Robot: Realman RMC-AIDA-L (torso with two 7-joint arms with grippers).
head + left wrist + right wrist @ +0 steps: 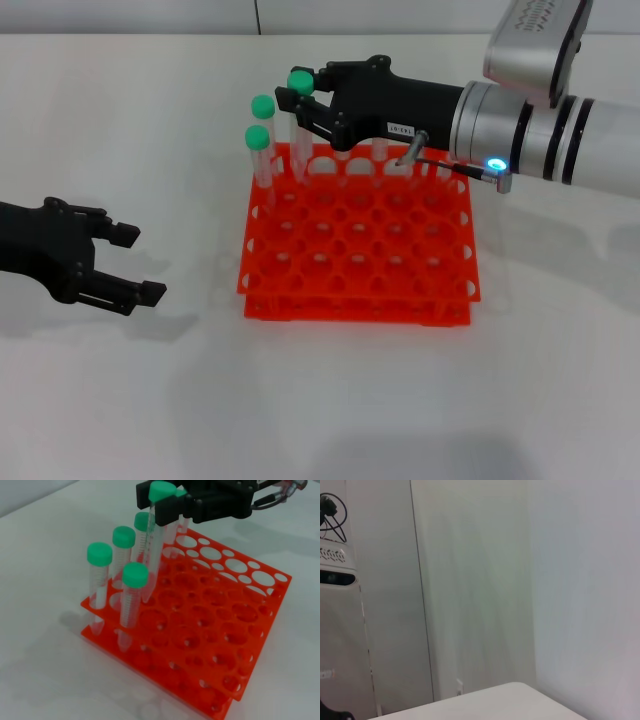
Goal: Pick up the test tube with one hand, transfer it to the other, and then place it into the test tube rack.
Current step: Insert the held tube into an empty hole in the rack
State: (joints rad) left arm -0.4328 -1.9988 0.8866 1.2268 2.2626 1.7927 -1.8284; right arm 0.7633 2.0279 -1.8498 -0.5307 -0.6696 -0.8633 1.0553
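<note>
Tube: slim clear green-capped test tube, upright, cap up, upper centre of the head view.
Right gripper: black, white-stickered, clamped on the tube's top.
Rack: orange-red holed plastic rack, under the tube's tip.
Left gripper: black, spread open, empty, left edge.

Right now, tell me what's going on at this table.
The right gripper holds a green-capped test tube just below its cap, with the tube's lower end above the holes near the far left corner of the orange rack. Several other capped tubes stand along that side of the rack. The left gripper sits off to the rack's left, fingers open, holding nothing.
</note>
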